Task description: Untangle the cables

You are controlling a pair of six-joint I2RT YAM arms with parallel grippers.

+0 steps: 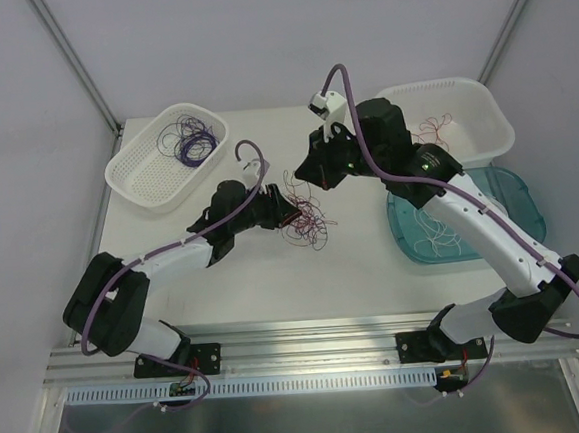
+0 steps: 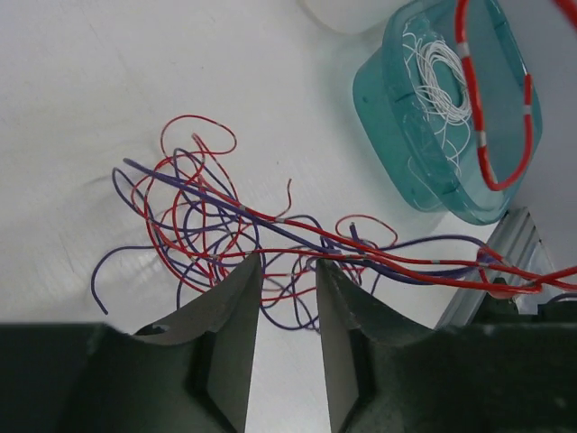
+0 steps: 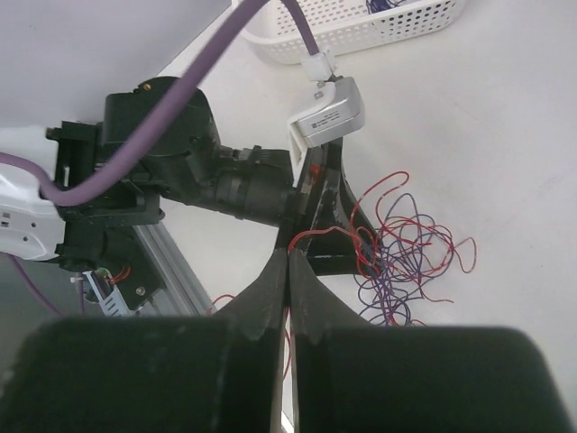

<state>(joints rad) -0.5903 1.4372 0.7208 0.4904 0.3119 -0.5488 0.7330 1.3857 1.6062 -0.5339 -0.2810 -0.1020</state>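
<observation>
The light I get is bright, even and diffuse in all three views. From above, the white desk (image 1: 373,260) is almost washed out, and the arms lay only pale, soft-edged shadows on it; this picture is sharp up to the corners. In the left wrist view the cables (image 2: 234,234) are in good focus with faint shadows beside them, but the left tool (image 2: 288,266) is dark and a little soft. In the right wrist view the right tool (image 3: 288,257) is a black, blurred mass with little detail.
</observation>
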